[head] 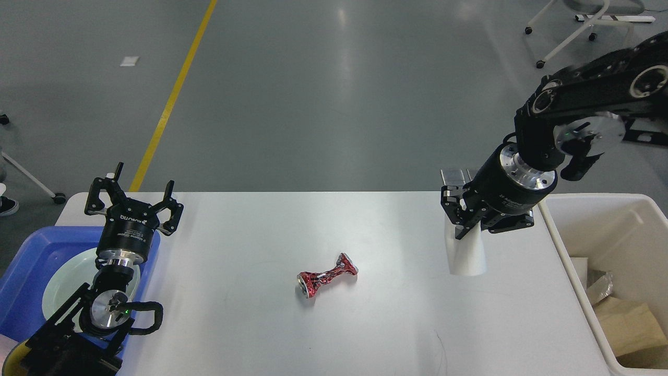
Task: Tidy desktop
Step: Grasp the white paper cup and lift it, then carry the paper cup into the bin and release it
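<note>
Over the right side of the desktop (250,324), the right gripper (462,222) hangs w/ its jaws pinching the narrow top of a white paper cup (466,256), wide mouth pointing down, apparently clear of the surface. Crushed red can (327,275) lies on its side near mid-table, well apart from both arms. Left gripper (136,198) hovers at the far-left corner, jaws spread, nothing between them, above a blue tray (26,271) holding a pale plate (62,287). Cream bin (595,209) w/ cardboard scraps sits just beside the table's right edge.

Handling, as judged: cup looks light, thin and easily squashed, so a gentle pinch on the wall should do; too hard and it folds. Can is light, stiff where creased, prob. slick; its pinched waist looks the best spot to grab. Tabletop itself is smooth, glossy, so things may slide when nudged.
</note>
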Action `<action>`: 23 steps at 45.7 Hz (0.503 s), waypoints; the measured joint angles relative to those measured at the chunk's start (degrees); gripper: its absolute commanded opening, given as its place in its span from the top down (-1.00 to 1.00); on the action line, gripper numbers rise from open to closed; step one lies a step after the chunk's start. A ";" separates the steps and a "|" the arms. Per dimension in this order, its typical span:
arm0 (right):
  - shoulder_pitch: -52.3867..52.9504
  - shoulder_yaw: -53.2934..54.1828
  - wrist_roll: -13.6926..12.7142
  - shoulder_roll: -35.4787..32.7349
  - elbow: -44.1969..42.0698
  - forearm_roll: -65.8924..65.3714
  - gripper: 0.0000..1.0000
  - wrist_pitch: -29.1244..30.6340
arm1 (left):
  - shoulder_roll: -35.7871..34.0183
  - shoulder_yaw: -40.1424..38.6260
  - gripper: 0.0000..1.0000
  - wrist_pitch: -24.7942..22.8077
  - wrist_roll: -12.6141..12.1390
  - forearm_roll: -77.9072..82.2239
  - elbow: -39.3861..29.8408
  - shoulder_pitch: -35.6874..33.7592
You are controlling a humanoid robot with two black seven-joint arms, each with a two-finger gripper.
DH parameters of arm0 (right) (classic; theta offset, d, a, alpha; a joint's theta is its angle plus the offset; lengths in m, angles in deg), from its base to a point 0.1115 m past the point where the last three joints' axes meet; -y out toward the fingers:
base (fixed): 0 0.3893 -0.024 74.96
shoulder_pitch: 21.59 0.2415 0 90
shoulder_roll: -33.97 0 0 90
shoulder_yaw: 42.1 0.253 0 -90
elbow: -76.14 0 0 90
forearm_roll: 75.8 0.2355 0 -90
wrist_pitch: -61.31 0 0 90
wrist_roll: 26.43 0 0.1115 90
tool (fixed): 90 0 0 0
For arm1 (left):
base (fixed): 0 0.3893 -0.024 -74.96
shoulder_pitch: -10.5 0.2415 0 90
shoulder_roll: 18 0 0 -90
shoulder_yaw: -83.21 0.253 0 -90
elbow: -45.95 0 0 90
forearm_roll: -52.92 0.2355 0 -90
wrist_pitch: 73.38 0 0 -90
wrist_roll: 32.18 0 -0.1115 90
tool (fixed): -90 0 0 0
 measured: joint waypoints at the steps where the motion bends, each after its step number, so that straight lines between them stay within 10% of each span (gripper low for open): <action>1: 1.93 -0.01 0.01 -0.40 1.55 -0.98 1.00 0.68 | 0.00 0.00 -0.93 0.00 0.00 0.00 0.00 0.00; 23: 11.60 -4.86 -0.33 -3.40 8.15 -2.60 1.00 1.33 | 0.01 0.00 -0.93 0.00 0.00 0.00 0.00 0.00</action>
